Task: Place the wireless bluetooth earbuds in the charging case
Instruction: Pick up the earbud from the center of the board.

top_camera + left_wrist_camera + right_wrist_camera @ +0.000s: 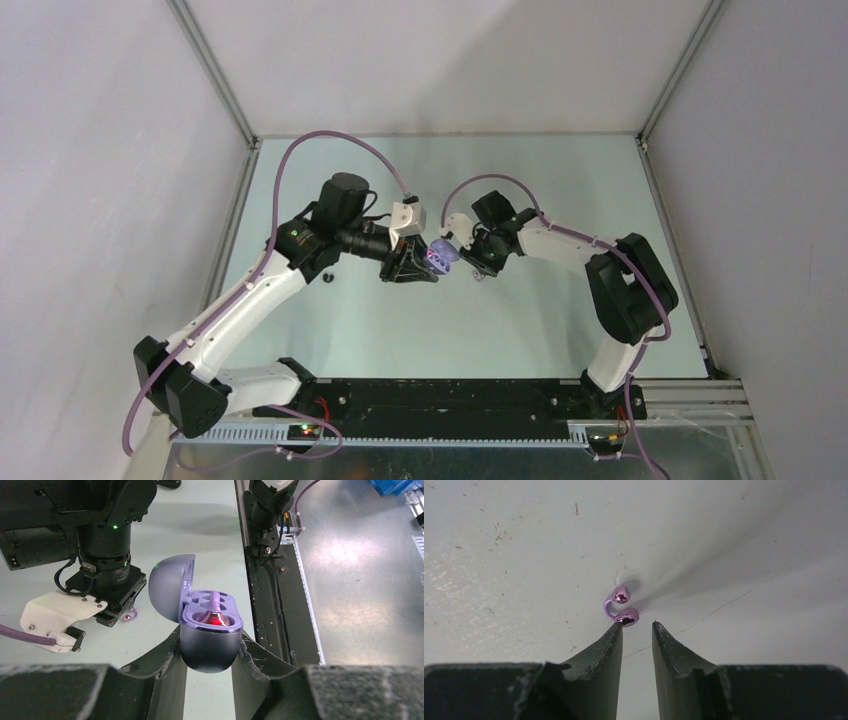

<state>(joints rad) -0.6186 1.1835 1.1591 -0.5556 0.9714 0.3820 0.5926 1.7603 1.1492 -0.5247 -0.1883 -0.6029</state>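
Observation:
My left gripper [210,633] is shut on the charging case [207,647], a rounded grey-purple shell held off the table with its lid [170,585] swung open towards my right arm. One pale purple earbud [214,616] sits in the case's near socket, with a red light glowing there. The same case [441,257] shows between the two arms in the top view. My right gripper [637,624] is open with a narrow gap, pointing down at the table. Another purple earbud [622,608] lies on the table just past the tip of its left finger [610,645]. Nothing is between the fingers.
A small dark object [328,277] lies on the table [520,330] by the left arm's forearm, too small to identify. The right arm's wrist [107,545] hangs close to the open lid. Metal frame rails [232,215] border the table.

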